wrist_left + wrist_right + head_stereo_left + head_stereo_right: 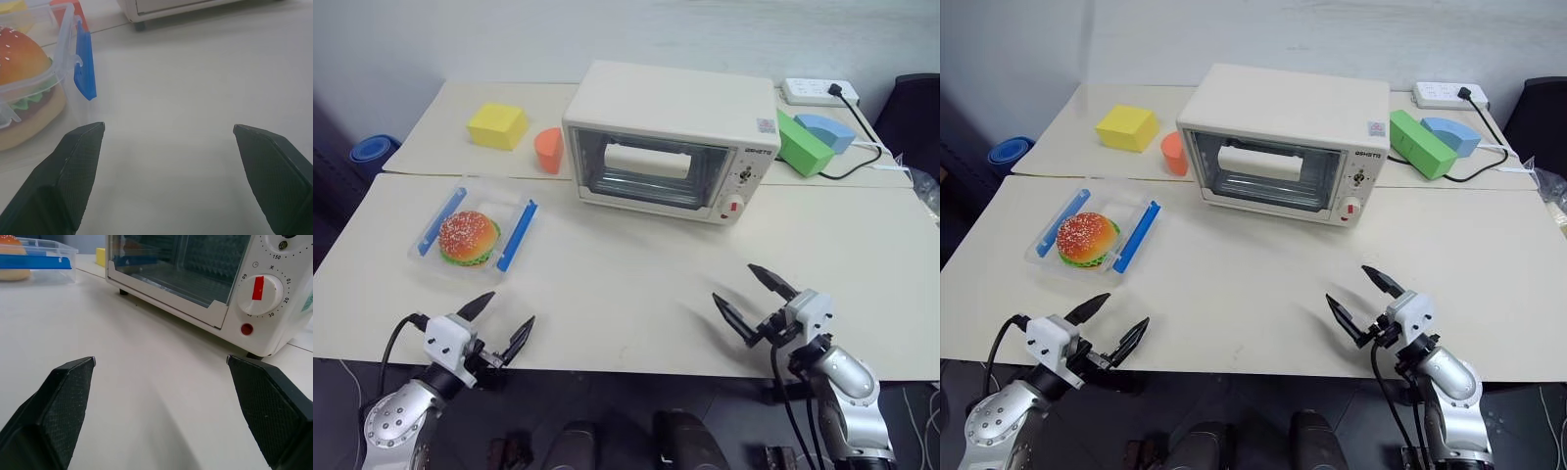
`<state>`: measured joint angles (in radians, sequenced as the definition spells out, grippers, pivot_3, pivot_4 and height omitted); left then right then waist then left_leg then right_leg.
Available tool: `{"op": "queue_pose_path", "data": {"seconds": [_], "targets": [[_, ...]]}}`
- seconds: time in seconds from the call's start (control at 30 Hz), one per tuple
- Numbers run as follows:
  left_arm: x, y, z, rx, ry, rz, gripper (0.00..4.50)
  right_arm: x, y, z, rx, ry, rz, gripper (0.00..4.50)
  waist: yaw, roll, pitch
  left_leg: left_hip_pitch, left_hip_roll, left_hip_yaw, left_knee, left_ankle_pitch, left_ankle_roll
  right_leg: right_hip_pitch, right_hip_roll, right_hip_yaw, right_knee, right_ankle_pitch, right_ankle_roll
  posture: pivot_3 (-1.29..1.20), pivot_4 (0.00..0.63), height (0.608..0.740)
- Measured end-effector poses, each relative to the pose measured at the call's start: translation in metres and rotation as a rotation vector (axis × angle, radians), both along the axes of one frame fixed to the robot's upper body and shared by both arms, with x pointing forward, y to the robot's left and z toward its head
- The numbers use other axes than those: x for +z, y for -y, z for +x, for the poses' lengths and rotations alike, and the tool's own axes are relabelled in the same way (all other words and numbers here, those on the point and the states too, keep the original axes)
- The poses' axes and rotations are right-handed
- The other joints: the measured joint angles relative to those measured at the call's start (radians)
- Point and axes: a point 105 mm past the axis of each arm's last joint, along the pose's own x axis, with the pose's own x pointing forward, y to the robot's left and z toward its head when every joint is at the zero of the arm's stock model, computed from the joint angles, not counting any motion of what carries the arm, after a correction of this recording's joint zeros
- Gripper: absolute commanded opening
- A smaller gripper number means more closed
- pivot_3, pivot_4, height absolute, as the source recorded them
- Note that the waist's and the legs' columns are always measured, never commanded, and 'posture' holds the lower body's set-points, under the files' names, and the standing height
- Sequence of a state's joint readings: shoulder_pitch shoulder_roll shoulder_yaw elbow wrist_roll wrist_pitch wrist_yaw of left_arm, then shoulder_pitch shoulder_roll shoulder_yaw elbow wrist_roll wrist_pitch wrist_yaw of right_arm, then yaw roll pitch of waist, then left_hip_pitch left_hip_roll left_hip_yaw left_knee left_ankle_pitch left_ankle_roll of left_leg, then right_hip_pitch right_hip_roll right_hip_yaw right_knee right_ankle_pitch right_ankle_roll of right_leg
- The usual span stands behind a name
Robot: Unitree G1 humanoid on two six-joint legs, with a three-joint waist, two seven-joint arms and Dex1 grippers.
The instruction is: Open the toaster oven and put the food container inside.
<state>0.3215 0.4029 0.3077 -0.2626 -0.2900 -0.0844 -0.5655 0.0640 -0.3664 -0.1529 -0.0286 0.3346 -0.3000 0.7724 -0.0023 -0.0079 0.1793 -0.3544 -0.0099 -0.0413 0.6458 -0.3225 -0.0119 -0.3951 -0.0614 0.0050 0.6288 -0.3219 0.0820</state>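
The cream-white toaster oven [671,137] stands at the back middle of the table with its glass door shut and its white bar handle [648,161] across the top of the glass. To its front left lies the food container [475,233], a clear shallow box with two blue side clips and a toy hamburger [468,237] inside. My left gripper [502,321] hovers open at the table's front edge, just in front of the container. My right gripper [754,296] is open too, near the front right, pointing toward the oven's knob side [257,289].
Behind the container sit a yellow block [497,125] and an orange shape [548,149]. A green block [801,143], a blue wedge [827,129] and a white power strip [818,91] with a black cable lie right of the oven. A seam joins two tables.
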Motion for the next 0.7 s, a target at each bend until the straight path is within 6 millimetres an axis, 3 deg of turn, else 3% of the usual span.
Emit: {"op": "queue_pose_path", "data": {"seconds": [0.17, 0.27, 0.4, 0.7], "targets": [[0.008, -0.001, 0.005, -0.038, -0.033, -0.059, 4.5, 0.0, -0.001, 0.002, 0.016, -0.015, 0.008, 4.49, 0.0, 0.0, 0.0, 0.0, 0.0, 0.0, 0.0, 0.0, 0.0, 0.0, 0.0, 0.0, 0.0, 0.0, 0.0, 0.0, 0.15, 0.74], [0.031, 0.01, -0.004, -0.227, -0.106, -0.223, 4.5, 0.009, -0.01, 0.003, 0.08, -0.03, 0.023, 4.49, -0.005, 0.002, 0.001, 0.0, 0.001, 0.0, 0.0, 0.0, 0.0, 0.0, 0.0, 0.0, 0.0, 0.0, 0.0, 0.0, 0.15, 0.74], [0.086, 0.002, 0.007, -0.317, 0.001, -0.263, 4.5, 0.047, -0.031, 0.016, 0.181, -0.01, 0.064, 4.49, -0.004, 0.005, 0.002, 0.0, 0.001, -0.002, 0.001, 0.001, -0.001, 0.0, 0.0, -0.002, 0.002, 0.0, -0.002, 0.0, 0.15, 0.74], [0.114, 0.014, 0.022, -0.419, 0.082, -0.228, 4.5, 0.1, -0.065, 0.061, 0.247, -0.006, 0.092, 4.49, -0.003, 0.005, 0.002, -0.002, 0.001, -0.002, 0.001, 0.0, -0.002, -0.003, 0.001, -0.002, 0.0, 0.0, -0.002, 0.0, 0.15, 0.74]]}}
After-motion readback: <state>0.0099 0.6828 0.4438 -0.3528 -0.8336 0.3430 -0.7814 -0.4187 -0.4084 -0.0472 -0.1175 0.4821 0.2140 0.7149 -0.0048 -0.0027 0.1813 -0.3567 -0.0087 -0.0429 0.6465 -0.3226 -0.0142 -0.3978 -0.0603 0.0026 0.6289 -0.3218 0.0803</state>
